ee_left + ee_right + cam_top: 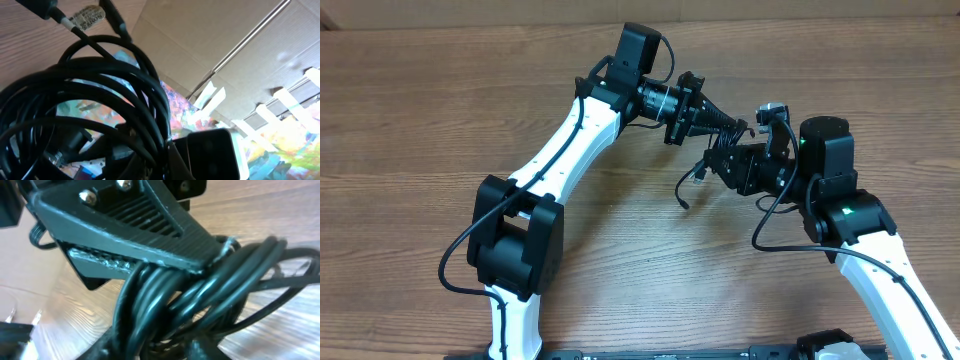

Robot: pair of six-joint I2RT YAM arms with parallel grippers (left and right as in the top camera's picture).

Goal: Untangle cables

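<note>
In both wrist views, looped cables [152, 105] mostly hide the jaws.

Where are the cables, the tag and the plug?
cables [200, 300], right wrist view, middle of the bundle.
tag [89, 17], left wrist view, its printed face.
plug [699, 173], overhead view, end of a loose strand.

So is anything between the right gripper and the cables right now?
Nothing visible does. The right gripper is already at the cables, which sit pressed under a black finger in its wrist view; the left gripper meets the same bundle.
</note>
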